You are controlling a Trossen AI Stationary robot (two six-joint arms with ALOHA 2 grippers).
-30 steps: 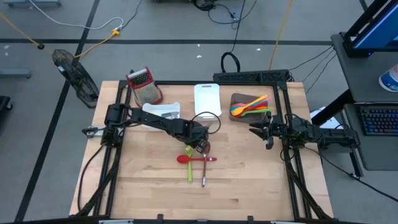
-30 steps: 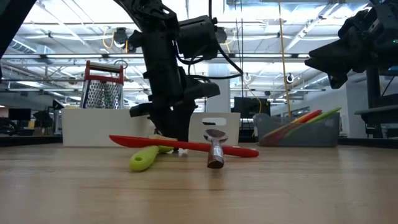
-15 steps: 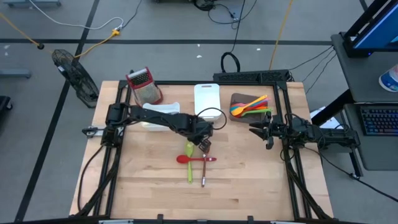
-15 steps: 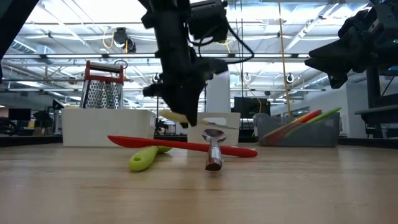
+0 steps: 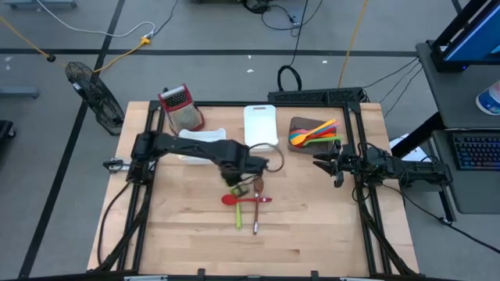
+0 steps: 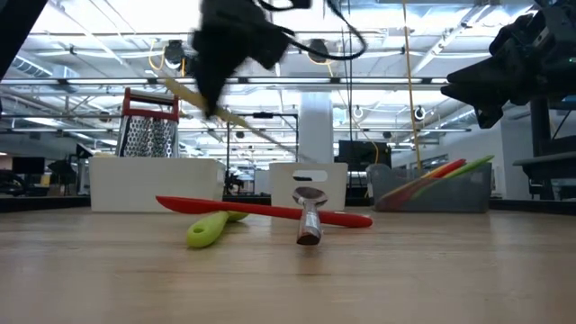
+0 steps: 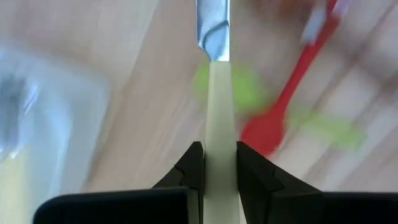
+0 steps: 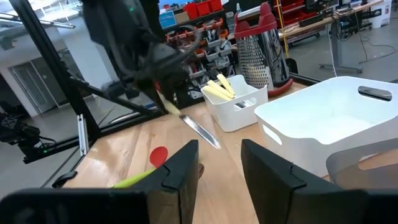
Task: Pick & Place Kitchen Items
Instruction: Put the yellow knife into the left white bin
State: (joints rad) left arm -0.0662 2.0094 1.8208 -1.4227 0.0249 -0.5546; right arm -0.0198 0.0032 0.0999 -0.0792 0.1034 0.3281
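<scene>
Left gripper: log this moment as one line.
left gripper: shut on cream-handled metal knife, lifted | right gripper: open, idle | red spatula: on table

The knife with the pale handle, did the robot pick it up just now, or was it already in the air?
The left gripper, shut on the cream-handled knife, has lifted it from among the utensils and swung it back toward the small white tray. A second ago it was down at the table by the red spatula. The spatula, green spoon and metal utensil stayed put. The right gripper has not moved.
</scene>
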